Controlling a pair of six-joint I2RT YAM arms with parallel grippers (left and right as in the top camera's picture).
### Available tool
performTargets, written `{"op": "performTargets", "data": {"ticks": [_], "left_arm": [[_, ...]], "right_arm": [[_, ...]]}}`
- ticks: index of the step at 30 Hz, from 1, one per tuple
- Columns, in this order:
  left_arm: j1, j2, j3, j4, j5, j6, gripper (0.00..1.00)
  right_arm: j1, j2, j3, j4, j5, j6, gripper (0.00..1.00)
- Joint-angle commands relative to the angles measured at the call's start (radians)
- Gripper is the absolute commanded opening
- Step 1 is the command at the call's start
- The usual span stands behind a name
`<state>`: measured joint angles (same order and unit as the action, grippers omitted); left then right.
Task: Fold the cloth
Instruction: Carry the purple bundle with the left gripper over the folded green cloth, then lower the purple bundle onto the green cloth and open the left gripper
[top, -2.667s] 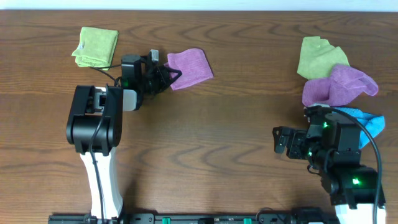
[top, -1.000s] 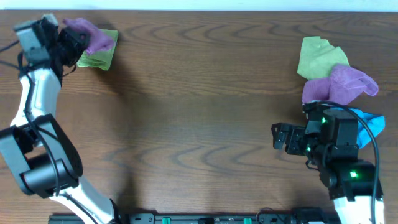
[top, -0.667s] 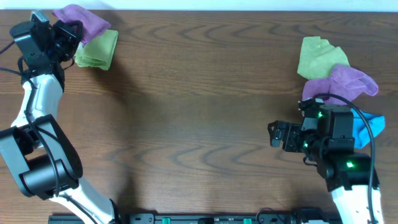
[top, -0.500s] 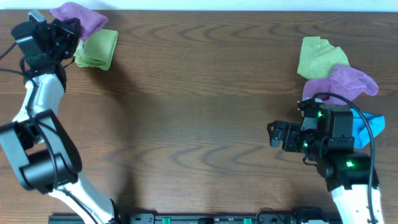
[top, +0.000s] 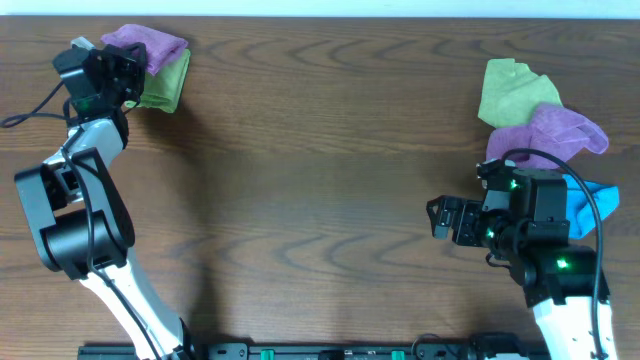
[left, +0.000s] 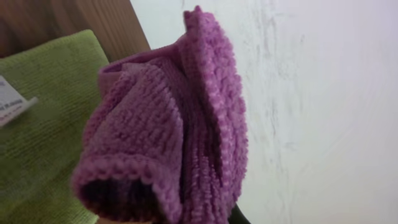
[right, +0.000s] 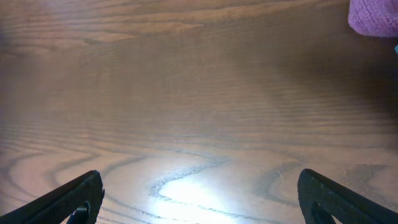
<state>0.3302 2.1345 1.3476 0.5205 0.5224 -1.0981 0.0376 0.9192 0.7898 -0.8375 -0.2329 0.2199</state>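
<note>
The cloth (top: 150, 45), pinkish-purple and bunched in folds, hangs over the folded lime-green cloth (top: 168, 82) at the table's far left corner. My left gripper (top: 128, 68) is shut on it. The middle of the left wrist view is filled by the cloth (left: 168, 143), which hides the fingers. The green cloth (left: 43, 124) lies below it, with a white tag (left: 12, 106) on it. My right gripper (top: 440, 218) stands open over bare wood at the right. Its two dark fingertips (right: 74, 199) are far apart, with nothing between them.
A pile at the far right holds a lime-green cloth (top: 510, 90), a violet purple cloth (top: 555, 135) and a blue cloth (top: 595, 195) beside the right arm. The table's far edge runs right behind the left gripper, with a white surface (left: 311, 112) beyond it.
My left arm carried the cloth from mid-table to the far left corner, and now holds it over the green cloth. The right arm edged a little left.
</note>
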Motion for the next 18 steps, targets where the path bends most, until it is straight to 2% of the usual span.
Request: {"op": "performTargets", "data": {"ticks": [1,11,18], "left_arm": [[0.002,0.006,-0.004,0.003,-0.063,0.029,0.06],[-0.016,0.021,-0.004,-0.045,-0.084,0.056,0.06],[-0.032,0.040,-0.004,0.053,-0.042,0.072,0.06]], "right_arm": [[-0.006,-0.001,0.003,0.000,-0.011,0.011,0.99],[-0.006,-0.001,0.003,0.008,-0.011,0.011,0.99],[-0.006,-0.001,0.003,0.007,-0.011,0.011,0.99]]}}
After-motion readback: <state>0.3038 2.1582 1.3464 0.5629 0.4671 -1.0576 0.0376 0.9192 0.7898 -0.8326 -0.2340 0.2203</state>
